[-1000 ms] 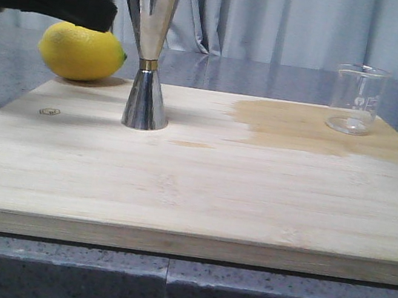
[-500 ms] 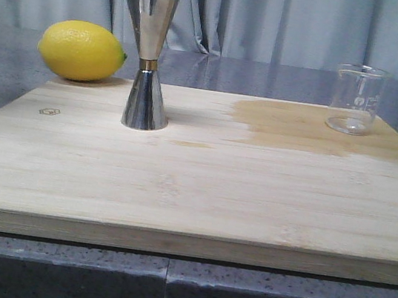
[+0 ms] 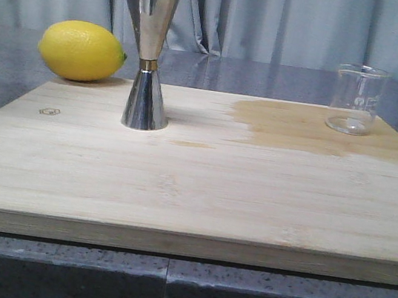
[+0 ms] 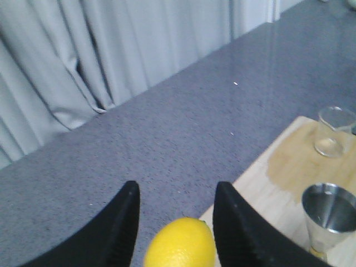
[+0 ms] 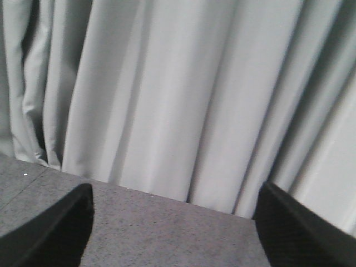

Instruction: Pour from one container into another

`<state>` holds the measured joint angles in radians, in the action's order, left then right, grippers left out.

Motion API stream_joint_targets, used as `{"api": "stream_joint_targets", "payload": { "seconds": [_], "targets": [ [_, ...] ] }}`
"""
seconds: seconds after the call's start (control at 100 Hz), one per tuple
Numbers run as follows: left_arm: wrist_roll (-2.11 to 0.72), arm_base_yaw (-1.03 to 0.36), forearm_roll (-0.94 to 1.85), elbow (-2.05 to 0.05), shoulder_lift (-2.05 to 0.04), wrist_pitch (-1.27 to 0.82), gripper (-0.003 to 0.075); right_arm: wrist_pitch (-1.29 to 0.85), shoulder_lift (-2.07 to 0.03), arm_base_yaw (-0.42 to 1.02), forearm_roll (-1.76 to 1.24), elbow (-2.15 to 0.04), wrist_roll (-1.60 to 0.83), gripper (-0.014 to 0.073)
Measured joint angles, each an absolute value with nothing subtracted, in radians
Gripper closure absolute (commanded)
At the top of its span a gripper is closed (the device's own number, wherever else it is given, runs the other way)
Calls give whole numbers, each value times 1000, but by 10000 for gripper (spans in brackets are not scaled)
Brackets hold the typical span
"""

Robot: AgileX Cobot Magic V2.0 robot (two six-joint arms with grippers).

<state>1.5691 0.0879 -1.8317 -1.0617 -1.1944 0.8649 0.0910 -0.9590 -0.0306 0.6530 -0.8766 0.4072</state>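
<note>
The clear glass beaker (image 3: 356,99) stands upright at the back right of the wooden board (image 3: 192,193), on a damp stain (image 3: 314,130); the left wrist view shows the beaker (image 4: 332,131) too. The steel hourglass jigger (image 3: 147,55) stands upright at the board's back left, its open cup seen from above as the jigger (image 4: 330,217). My left gripper (image 4: 176,192) is open, high above the lemon (image 4: 181,245), holding nothing. My right gripper (image 5: 175,192) is open and empty, facing the curtain. Neither arm shows in the front view.
A yellow lemon (image 3: 82,51) lies on the board's back left corner. Grey curtains (image 3: 293,21) hang behind the counter. The board's front edge sits near the counter's front edge (image 3: 180,274).
My left arm, which hung over the lemon at the upper left one second ago, has risen out of the front view. The beaker, jigger and lemon have not moved.
</note>
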Motion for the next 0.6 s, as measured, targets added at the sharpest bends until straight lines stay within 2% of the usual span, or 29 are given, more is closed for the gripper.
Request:
{"api": "stream_joint_targets", "payload": {
  "seconds": [0.38,0.52,0.6],
  "targets": [
    [1785,88,-1821,-1035,-888,639,440,-198,-670,-31,657,-885,401,53],
    [1809,88,-1814,-960,-756,568,440,-330,-564,-31,655,-887,401,55],
    [1814,88,-1808,-887,-671,521,440,-394,-510,-31,651,-885,401,95]
  ]
}}
